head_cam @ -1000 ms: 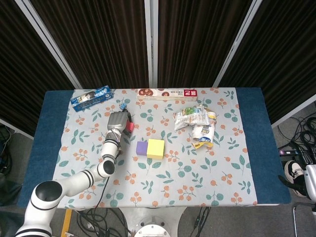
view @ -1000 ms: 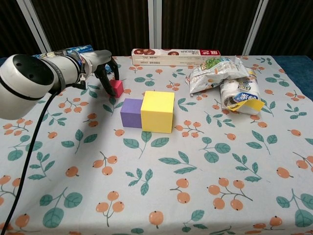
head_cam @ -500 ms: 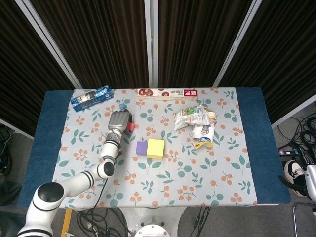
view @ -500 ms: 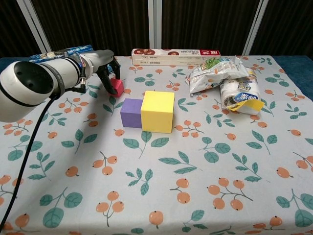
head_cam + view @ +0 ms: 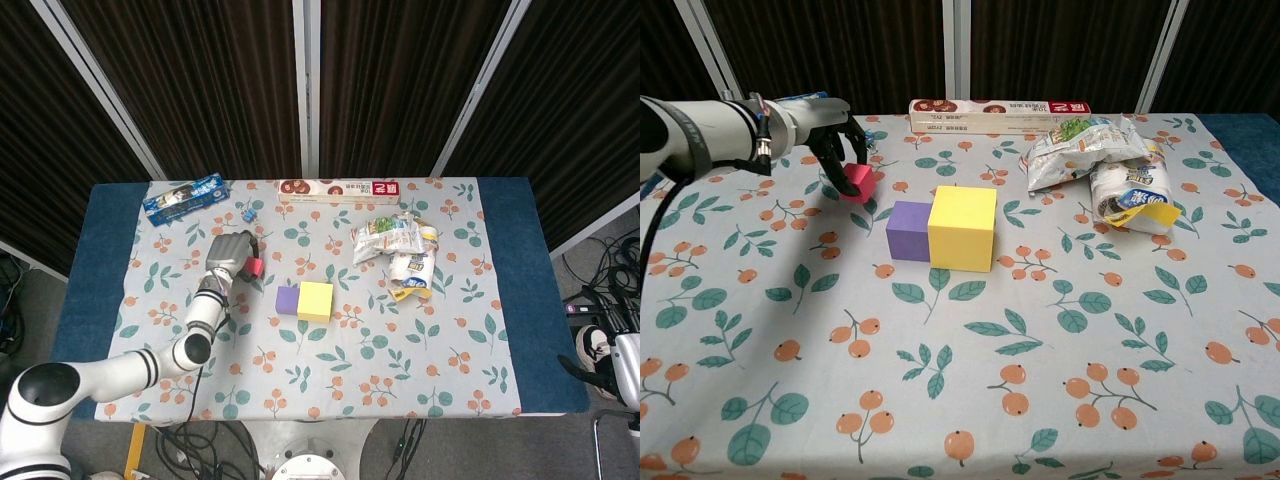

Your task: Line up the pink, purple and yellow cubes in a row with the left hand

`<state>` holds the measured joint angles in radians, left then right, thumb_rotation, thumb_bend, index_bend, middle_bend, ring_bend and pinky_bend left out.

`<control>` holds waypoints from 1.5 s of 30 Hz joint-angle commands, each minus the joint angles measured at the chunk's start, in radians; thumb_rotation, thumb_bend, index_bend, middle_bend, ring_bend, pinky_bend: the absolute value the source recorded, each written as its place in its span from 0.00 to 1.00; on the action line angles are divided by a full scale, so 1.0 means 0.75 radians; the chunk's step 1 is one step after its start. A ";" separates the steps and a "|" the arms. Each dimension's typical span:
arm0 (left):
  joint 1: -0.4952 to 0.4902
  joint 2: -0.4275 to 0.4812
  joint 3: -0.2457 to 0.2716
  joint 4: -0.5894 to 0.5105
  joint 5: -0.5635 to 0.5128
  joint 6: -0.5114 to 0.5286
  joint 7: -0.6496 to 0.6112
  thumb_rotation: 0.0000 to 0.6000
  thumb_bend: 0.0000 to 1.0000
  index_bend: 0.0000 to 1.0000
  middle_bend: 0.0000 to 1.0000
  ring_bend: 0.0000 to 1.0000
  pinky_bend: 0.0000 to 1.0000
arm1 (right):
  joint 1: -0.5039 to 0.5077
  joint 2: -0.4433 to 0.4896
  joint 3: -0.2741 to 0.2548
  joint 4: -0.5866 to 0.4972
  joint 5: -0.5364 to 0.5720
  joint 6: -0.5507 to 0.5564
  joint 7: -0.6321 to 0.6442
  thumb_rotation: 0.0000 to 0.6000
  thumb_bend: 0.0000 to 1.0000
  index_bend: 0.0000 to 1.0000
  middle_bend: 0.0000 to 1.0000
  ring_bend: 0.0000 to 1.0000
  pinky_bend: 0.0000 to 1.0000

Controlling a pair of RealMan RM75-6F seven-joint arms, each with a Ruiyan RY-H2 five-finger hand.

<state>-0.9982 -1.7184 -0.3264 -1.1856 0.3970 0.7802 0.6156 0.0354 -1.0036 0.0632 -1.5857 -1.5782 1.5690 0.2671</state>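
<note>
My left hand point(image 5: 832, 140) point(image 5: 229, 253) grips the small pink cube point(image 5: 859, 182) point(image 5: 255, 267) and holds it above the cloth, left of and a little behind the purple cube. The purple cube point(image 5: 908, 230) point(image 5: 287, 300) sits on the floral tablecloth touching the larger yellow cube point(image 5: 962, 227) point(image 5: 315, 301) on its right. The pink cube hangs tilted under the fingers. The right hand is visible at the right edge of the head view.
A long red-and-white box point(image 5: 998, 113) lies along the far edge. Crumpled snack bags point(image 5: 1110, 170) sit at the right. A blue packet point(image 5: 183, 198) lies at the far left corner, a small blue item point(image 5: 247, 212) near it.
The left hand has lifted the pink cube off the cloth and drawn back toward the left and nearer; the arm has swung leftward. The purple and yellow cubes have not moved.
</note>
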 commanded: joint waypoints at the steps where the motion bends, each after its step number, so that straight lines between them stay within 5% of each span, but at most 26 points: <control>1: 0.036 0.105 0.033 -0.175 -0.066 0.089 0.034 1.00 0.34 0.60 0.35 0.30 0.31 | 0.000 0.001 -0.001 -0.005 -0.012 0.009 0.002 1.00 0.03 0.09 0.17 0.01 0.11; 14: 0.036 0.124 0.091 -0.427 -0.066 0.265 0.060 1.00 0.33 0.60 0.35 0.30 0.31 | -0.012 0.002 -0.015 -0.008 -0.037 0.039 0.011 1.00 0.03 0.09 0.17 0.01 0.12; 45: -0.031 0.022 0.103 -0.407 -0.205 0.315 0.137 1.00 0.31 0.55 0.30 0.30 0.32 | -0.022 0.004 -0.019 0.017 -0.023 0.043 0.036 1.00 0.03 0.09 0.17 0.01 0.12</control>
<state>-1.0213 -1.7009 -0.2498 -1.4913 0.2447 1.0167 0.7178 0.0189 -1.0006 0.0490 -1.5728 -1.5951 1.6017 0.2940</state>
